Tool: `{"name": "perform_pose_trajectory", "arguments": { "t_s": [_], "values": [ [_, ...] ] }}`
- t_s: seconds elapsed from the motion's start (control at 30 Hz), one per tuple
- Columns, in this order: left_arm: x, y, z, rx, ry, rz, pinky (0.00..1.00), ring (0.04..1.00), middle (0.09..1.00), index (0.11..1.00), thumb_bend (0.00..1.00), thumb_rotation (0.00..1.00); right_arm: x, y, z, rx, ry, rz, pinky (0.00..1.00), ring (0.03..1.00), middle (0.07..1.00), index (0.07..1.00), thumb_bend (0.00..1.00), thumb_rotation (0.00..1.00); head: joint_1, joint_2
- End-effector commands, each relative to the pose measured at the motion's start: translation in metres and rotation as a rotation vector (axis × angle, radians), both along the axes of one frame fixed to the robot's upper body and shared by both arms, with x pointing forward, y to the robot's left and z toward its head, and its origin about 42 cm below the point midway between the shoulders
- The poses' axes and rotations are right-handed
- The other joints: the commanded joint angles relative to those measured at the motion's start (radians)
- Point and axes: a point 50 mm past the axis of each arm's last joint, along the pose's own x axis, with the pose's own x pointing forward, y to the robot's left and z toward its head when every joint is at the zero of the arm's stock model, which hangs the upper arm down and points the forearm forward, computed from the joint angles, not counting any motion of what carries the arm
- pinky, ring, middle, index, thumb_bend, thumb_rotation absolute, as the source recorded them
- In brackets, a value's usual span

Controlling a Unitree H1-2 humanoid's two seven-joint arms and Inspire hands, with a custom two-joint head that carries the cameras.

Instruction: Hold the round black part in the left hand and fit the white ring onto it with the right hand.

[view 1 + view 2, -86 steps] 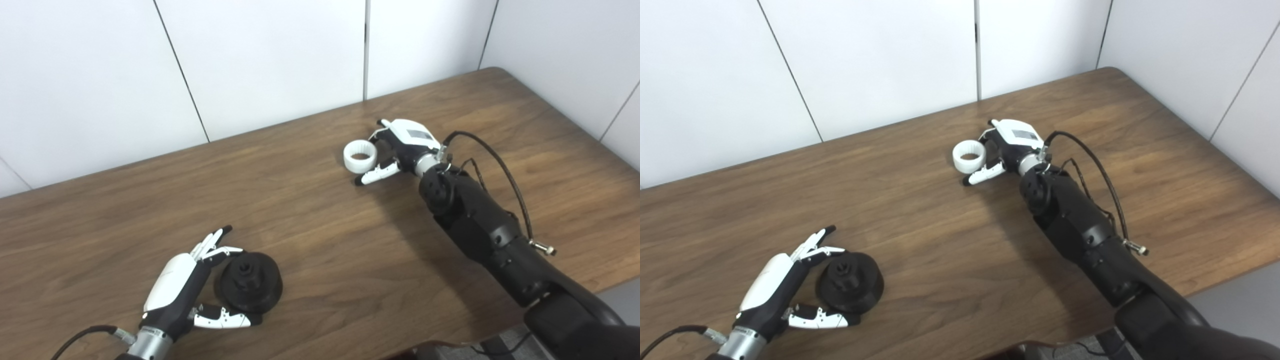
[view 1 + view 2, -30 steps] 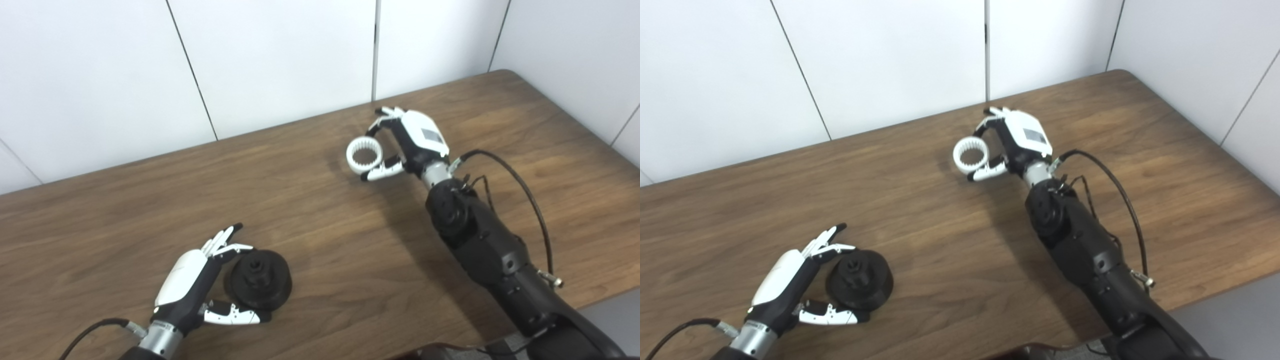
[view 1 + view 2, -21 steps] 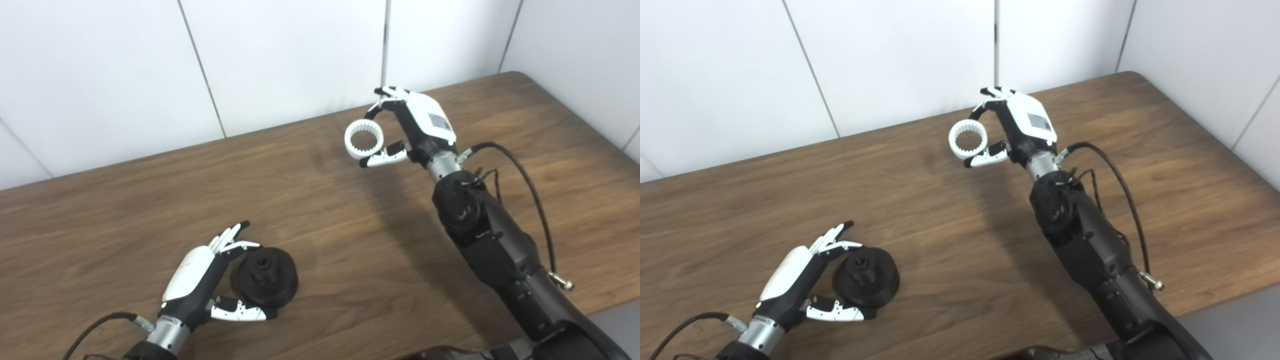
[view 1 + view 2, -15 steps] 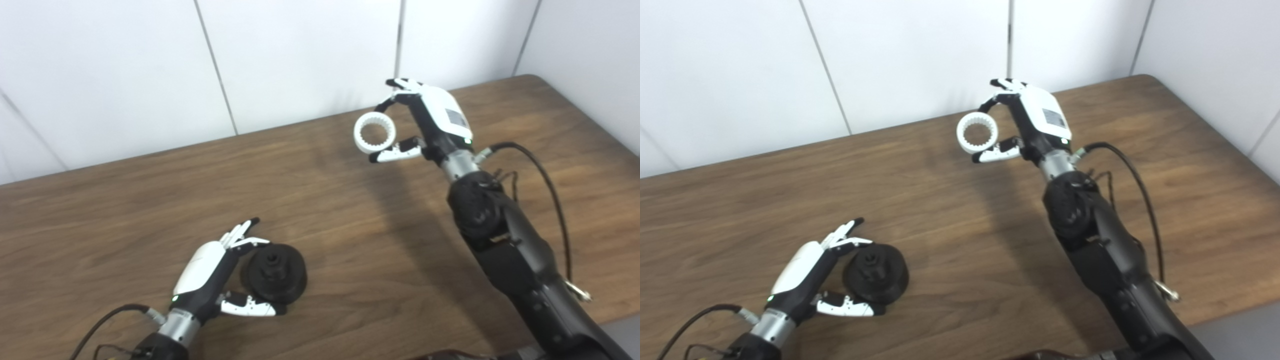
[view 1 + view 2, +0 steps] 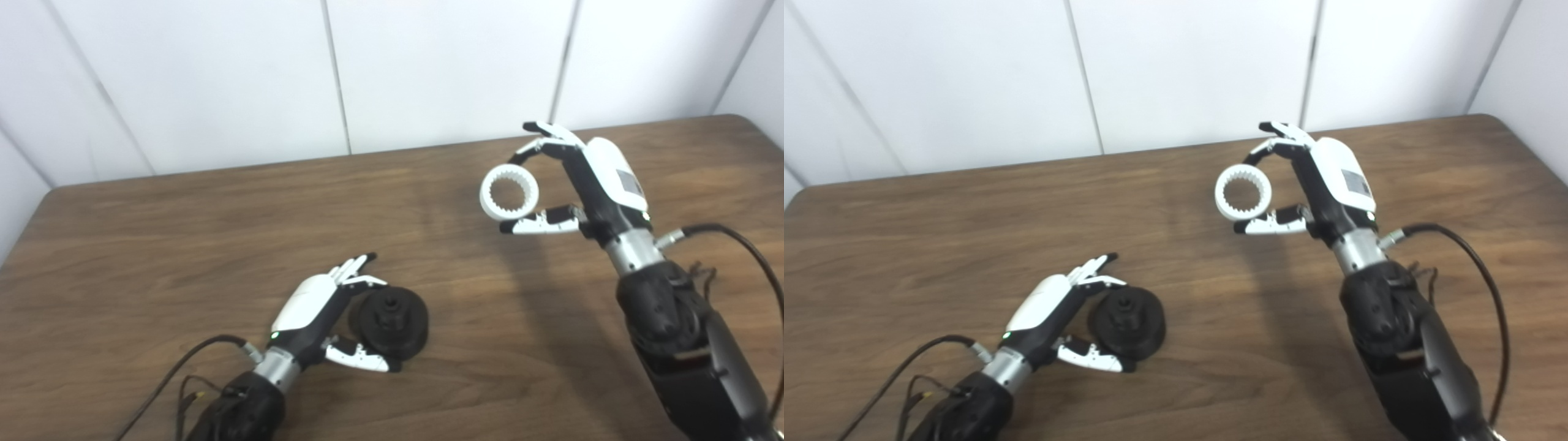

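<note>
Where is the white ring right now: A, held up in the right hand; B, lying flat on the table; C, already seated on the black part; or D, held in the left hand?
A: the white ring is pinched between the fingers and thumb of the right hand, raised off the table, far from the black part beside the left hand.

The round black part [image 5: 392, 321] hides its own underside and part of the left hand's [image 5: 318, 315] fingers [image 5: 358, 275].
</note>
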Motion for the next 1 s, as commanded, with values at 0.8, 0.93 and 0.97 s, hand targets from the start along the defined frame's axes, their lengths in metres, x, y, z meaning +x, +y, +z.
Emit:
{"name": "perform_pose_trajectory", "arguments": {
  "t_s": [0.8,0.93,0.97],
  "values": [
    [0.009,-0.007,0.009,0.010,-0.037,-0.010,0.97,1.000,1.000,0.667,0.95,0.33,-0.044,0.067,0.010,0.018,-0.006,0.305,0.88,0.914,0.874,0.492,0.52,0.15,0.039,0.017],
    [0.008,-0.007,0.009,0.012,-0.041,-0.014,0.97,1.000,1.000,0.668,0.95,0.34,-0.048,0.072,0.002,0.013,0.012,0.318,0.88,0.904,0.871,0.492,0.52,0.15,0.040,0.019],
    [0.008,-0.008,0.009,0.013,-0.039,-0.013,0.97,1.000,1.000,0.668,0.95,0.34,-0.048,0.073,0.001,0.015,0.016,0.322,0.89,0.903,0.872,0.492,0.52,0.15,0.040,0.019]
  ]
}}
